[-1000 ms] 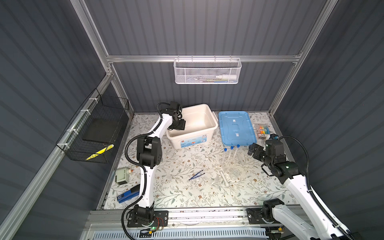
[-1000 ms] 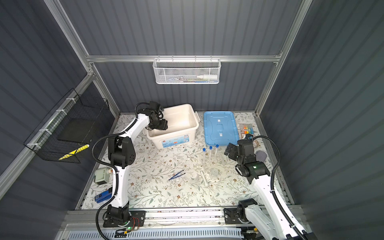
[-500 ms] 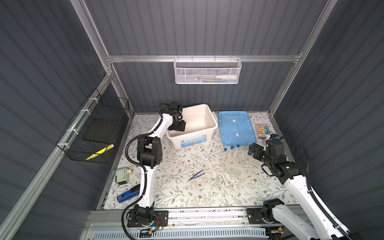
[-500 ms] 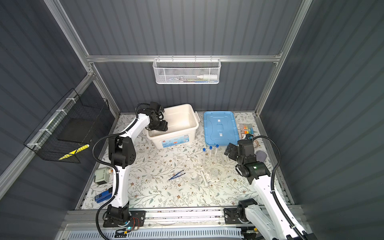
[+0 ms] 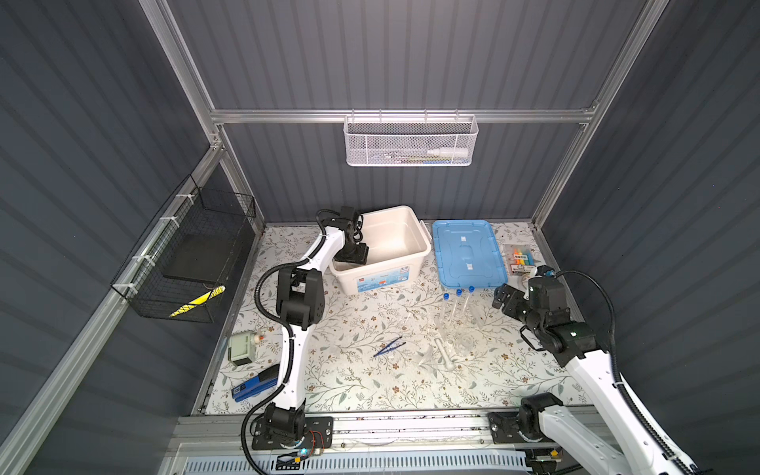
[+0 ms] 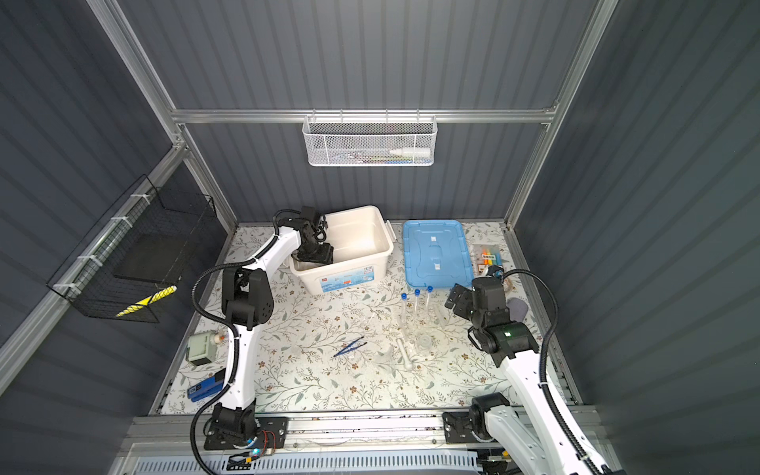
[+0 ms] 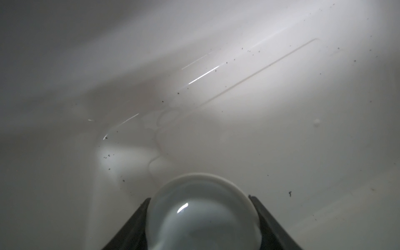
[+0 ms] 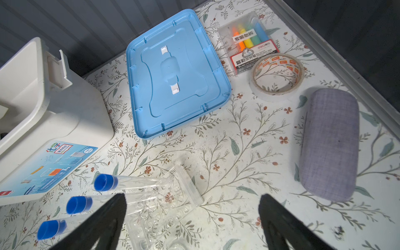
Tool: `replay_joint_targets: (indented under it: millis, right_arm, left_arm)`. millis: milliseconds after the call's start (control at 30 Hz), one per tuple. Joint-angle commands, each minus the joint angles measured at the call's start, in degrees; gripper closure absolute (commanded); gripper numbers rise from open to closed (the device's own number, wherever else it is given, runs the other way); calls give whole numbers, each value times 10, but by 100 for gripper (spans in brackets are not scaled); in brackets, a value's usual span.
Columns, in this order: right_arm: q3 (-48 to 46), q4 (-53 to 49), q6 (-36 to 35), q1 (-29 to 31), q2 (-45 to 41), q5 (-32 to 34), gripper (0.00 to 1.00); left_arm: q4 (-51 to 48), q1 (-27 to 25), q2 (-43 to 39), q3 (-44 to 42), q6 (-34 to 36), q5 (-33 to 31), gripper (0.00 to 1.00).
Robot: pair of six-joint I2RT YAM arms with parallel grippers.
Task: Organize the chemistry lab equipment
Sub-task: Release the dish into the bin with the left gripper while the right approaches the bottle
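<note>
Chemistry lab equipment seems to be getting packed into the white bin [image 5: 380, 276]. Left hand [image 7: 199, 199] pinches a white ceramic dish [image 7: 201, 216] low inside it, so I'd guess letting go is next. Right hand [image 8: 192, 195] hangs spread wide over the test tubes [image 8: 104, 182] and tube rack [image 8: 164, 207] on the bench [image 8: 249, 151]. Bin label reads 化学, marker pack [image 8: 249, 45] says deli.

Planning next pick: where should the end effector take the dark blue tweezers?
Probably the joined end, at the near left, from straight above, closing across it. The tweezers lie flat on the mat, arms splaying toward the far right; a mid-arm pinch would squeeze them.
</note>
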Motion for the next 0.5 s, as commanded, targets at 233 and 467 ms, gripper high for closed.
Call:
replay_joint_targets:
  millis: [233, 467]
  right_arm:
    - [29, -81, 18, -2, -16, 3, 6]
    - [63, -179, 51, 31, 2, -7, 11]
  left_arm:
    - [-24, 4, -12, 15, 2, 29, 20]
    - [-11, 4, -34, 11, 4, 47, 7]
